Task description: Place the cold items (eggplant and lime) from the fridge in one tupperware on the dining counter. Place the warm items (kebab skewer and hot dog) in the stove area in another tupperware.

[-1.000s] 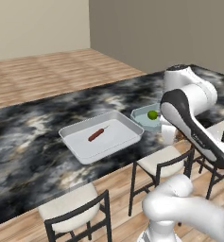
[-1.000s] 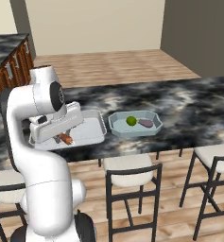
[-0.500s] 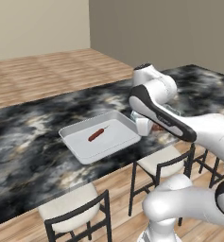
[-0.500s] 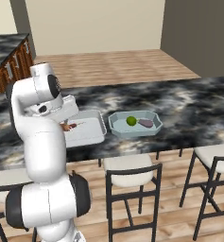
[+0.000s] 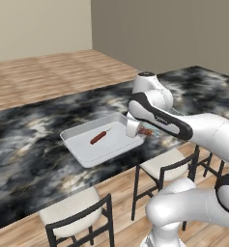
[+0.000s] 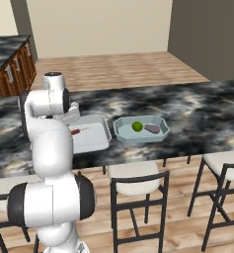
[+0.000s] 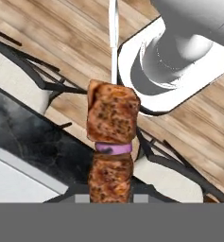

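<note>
Here, we find the gripper (image 5: 141, 130) closed on the skewer (image 7: 111, 142), hanging over the near edge of the bench (image 5: 34, 140), at the 3 o'clock corner of the white tub (image 5: 82, 149). In the hand view the skewer runs from 6 to 12 o'clock: two browned meat chunks, a purple ring between them, a thin pale stick beyond. Behind it we see wood floor (image 7: 52, 42), stool frames and a slice of the dark bench top.

The hot dog (image 5: 98, 138) lies inside the white tub, near its middle, pointing toward 2 o'clock in the left base view. From the right base view it shows as a short red bar (image 6: 75, 131) near the tub's middle, partly hidden by the arm.

A second tub (image 6: 122, 132), pale blue, sits just beside the white one at its 3 o'clock in the right base view. Inside it the lime (image 6: 136, 126) rests near the middle, the eggplant (image 6: 152, 129) close at the lime's 3 o'clock; we cannot tell whether they touch.

Three stools (image 6: 133, 173) stand along the bench's near side.
</note>
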### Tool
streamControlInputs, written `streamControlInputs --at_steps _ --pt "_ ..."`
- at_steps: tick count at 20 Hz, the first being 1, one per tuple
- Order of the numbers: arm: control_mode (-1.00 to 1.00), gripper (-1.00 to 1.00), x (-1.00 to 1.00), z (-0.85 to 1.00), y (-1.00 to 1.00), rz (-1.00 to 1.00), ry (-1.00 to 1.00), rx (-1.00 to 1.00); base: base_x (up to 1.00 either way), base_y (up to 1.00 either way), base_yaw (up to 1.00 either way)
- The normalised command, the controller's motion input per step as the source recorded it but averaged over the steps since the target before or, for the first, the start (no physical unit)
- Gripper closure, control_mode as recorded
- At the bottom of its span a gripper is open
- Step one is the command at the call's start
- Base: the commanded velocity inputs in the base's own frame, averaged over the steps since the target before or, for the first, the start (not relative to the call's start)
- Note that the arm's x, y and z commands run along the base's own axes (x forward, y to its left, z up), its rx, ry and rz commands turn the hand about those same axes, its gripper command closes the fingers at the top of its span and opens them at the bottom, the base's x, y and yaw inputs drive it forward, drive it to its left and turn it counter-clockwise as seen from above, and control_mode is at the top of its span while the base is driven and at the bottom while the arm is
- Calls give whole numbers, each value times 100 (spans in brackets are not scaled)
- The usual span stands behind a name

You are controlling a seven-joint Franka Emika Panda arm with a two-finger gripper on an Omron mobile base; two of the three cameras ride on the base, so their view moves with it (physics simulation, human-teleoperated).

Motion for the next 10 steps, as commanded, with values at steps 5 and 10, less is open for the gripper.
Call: streamControlInputs --at_steps 5,10 --pt "-100 100 99 -27 18 37 15 3 0 0 0" --pt "-100 100 100 -23 15 33 34 0 0 0 0"
